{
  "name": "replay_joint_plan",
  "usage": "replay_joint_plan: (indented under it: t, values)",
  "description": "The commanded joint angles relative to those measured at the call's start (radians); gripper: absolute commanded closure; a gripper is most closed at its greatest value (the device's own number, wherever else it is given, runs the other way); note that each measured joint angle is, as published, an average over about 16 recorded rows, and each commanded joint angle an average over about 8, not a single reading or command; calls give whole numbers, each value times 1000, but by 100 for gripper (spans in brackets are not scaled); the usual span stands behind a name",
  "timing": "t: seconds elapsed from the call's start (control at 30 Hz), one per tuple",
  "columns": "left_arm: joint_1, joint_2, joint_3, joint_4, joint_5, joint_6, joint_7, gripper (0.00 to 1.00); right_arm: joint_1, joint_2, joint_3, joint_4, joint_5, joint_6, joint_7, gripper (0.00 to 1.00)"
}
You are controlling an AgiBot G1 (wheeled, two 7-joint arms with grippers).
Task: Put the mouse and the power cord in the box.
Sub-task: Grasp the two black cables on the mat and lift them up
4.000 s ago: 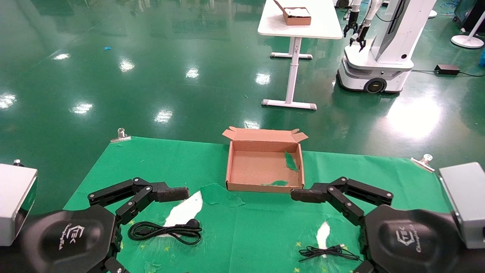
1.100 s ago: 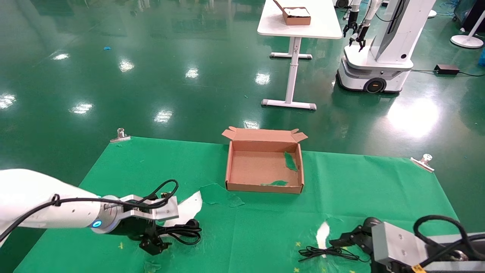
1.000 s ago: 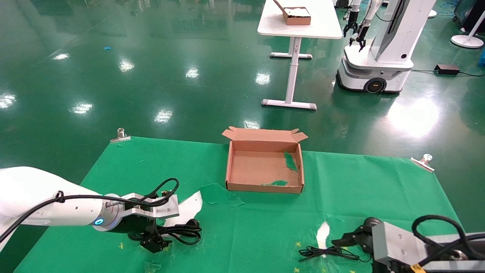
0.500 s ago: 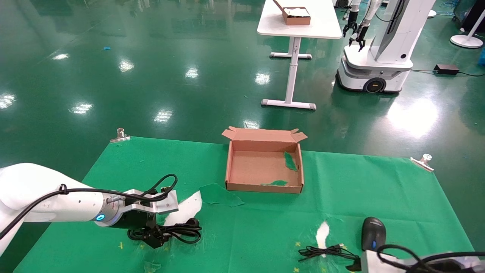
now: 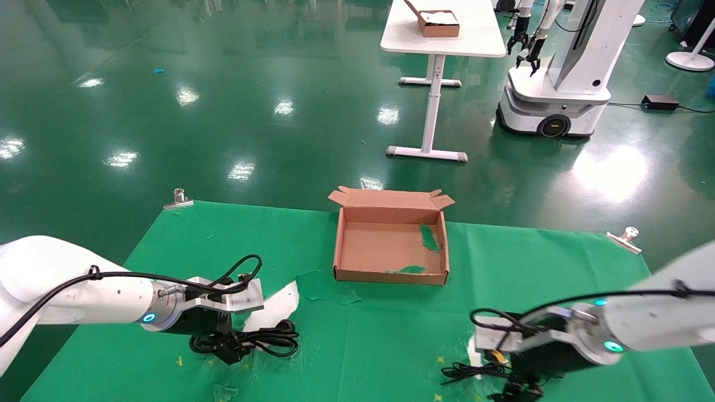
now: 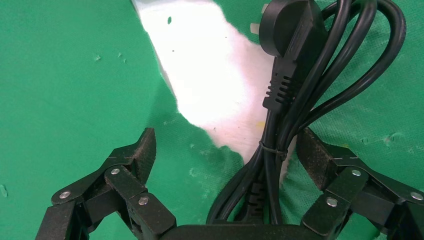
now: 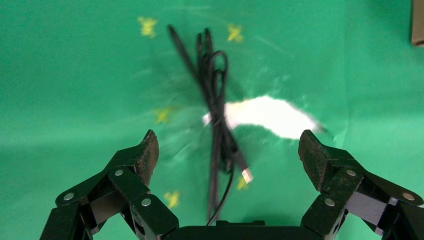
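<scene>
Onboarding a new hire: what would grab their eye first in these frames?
Probably the open, empty brown box mid-table on the green cloth. Next, the left gripper, fingers wide, straddling the looped power cord at the near left. At the near right, the right gripper hovers open over the mouse's thin bundled cable; the mouse itself is hidden.

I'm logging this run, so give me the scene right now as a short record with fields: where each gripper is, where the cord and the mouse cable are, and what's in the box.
left gripper: open, fingers either side of the power cord, near left of the green cloth
right gripper: open, above the mouse cable, near right
mouse body: not visible
box: far centre, only green scraps inside
task items in box: none
</scene>
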Motion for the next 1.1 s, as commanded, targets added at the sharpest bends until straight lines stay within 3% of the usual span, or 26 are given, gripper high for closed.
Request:
replay_joint_plan:
  t: [0.03,0.13,0.37,0.4,1.1]
  values:
    - [-2,2,-1,9,-2,-1,6,0,35,-53,-11,-93,-20,20,-35,0]
    - [-5,5,-1,17,-3,-2,12,4,59,-91,-15,-181,-27,42,-73,4]
    - [-8,8,-2,31,-5,-5,18,90,92,-144,-28,-299,-52,77,-106,89]
    - [-8,8,-2,32,-5,-5,19,99,95,-148,-29,-308,-54,79,-108,98]
    - [-7,7,-2,24,-6,-5,17,100,79,-122,-23,-255,-40,63,-101,100]
